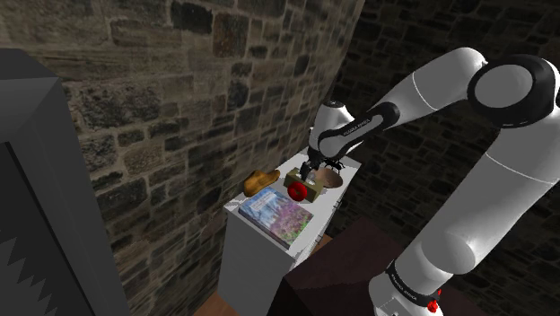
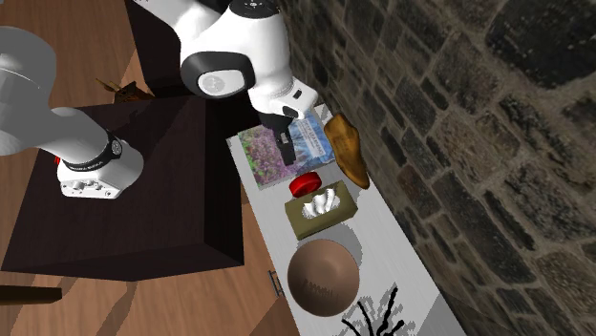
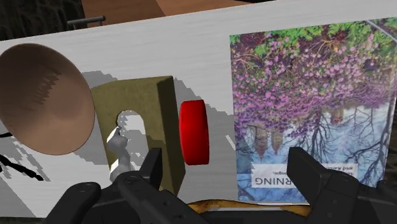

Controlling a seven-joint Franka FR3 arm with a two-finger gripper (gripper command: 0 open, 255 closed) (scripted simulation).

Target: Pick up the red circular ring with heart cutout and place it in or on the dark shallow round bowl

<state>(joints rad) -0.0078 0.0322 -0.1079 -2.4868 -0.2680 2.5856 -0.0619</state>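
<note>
Over red ring [image 3: 194, 132], spread pincer [image 3: 226, 159]

White cabinet top [image 2: 392, 250]: book [image 2: 258, 153], ring [image 2: 305, 182], bowl [image 2: 323, 277]

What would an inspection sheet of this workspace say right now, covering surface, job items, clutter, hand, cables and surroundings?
Surface: white cabinet top, set against the wall, crowded.
Job's things: red ring between the tissue box and the book, not held; brown bowl on the box's other side, empty.
Clutter: tissue box, book, brown shoe, black twigs beside the bowl.
Hand: open, holding nothing, hovering over the ring and the book's edge.
Cables: nothing seen.
Surroundings: stone wall, wooden floor, dark stand.
</note>
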